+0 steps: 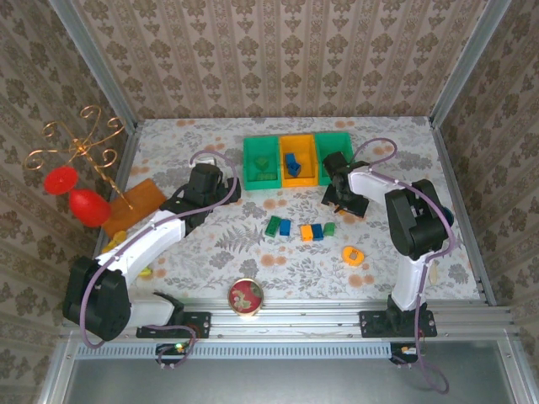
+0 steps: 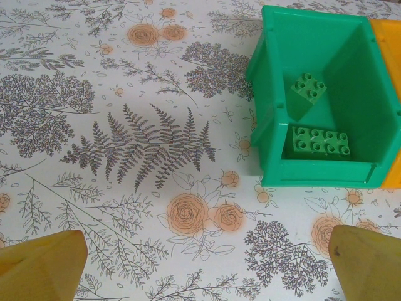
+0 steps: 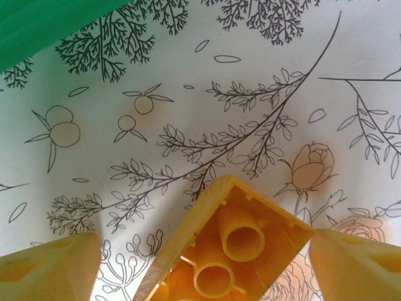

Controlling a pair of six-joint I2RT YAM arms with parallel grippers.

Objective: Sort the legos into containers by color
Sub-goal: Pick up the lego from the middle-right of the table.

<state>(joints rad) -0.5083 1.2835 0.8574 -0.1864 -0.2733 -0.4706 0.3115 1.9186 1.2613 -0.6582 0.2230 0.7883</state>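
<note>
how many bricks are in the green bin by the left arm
2, both green: a small square brick near the middle of the green bin, and a long brick flat against its near wall. The walls could hide another.

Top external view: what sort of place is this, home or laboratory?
Probably a robot test booth, not a home: patterned wallpaper panels sit in a bare aluminium frame, and two white-and-black robot arms are bolted to a metal rail at the edge of the flowered table.

Bright, even light; soft shadows; right claw [image 3: 203, 266] edges slightly blurred.
</note>
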